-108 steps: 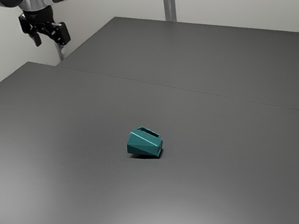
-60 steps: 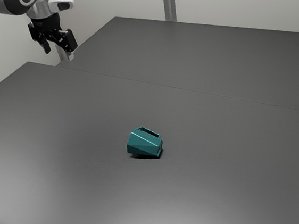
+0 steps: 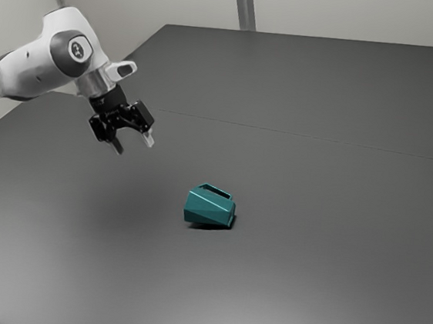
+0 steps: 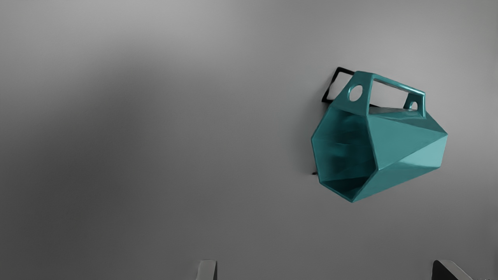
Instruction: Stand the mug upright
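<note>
Exterior view: one teal mug (image 3: 210,208) on side, one table (image 3: 326,228), two fingers (image 3: 148,137) spread apart.

Exterior view: camera beside arm (image 3: 44,74), set well back and above table (image 3: 280,292), facing across and down at slant, with wall (image 3: 348,13) behind; arm enters from exterior view's left. Wrist view: camera on gripper (image 3: 134,146), much nearer mug (image 3: 210,208), facing down toward tabletop, fingertips (image 4: 207,271) at frame edge. Both views share mug and surface around it: exterior camera sees side and handle (image 3: 218,189), wrist camera looks into open mouth (image 4: 344,151).
</note>
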Motion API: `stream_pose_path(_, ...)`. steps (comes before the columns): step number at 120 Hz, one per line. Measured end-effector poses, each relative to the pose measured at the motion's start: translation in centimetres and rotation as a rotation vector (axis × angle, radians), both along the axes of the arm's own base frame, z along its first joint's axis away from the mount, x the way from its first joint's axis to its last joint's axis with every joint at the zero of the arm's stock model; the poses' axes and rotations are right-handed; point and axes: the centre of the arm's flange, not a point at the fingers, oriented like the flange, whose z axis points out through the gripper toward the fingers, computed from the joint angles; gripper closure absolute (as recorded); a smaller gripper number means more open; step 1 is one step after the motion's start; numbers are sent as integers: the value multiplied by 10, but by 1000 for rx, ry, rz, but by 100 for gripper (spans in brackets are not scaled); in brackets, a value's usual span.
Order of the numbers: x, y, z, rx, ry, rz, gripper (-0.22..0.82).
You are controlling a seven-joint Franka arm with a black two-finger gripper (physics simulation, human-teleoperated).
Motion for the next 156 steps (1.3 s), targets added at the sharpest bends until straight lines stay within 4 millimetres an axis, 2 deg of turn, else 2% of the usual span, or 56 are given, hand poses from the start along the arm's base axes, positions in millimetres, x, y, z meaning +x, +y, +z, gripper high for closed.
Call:
stream_pose_path(7,-1,-6,-22,-53,34,26,0)
stream_pose_path(19,1,-13,-48,-99,73,55,0)
stream_pose_path(52,22,-32,-97,-127,92,97,0)
stream_pose_path(67,28,-44,-108,-159,85,119,0)
stream_pose_path(81,31,-66,-116,-209,87,131,0)
stream_pose_path(95,31,-79,-128,-255,104,154,0)
stream_pose_path(129,35,-94,-148,-324,131,200,0)
stream_pose_path(136,36,-95,-149,-327,129,203,11)
stream_pose_path(150,37,-95,-150,-323,126,206,42)
stream_pose_path(156,37,-94,-149,-322,124,206,50)
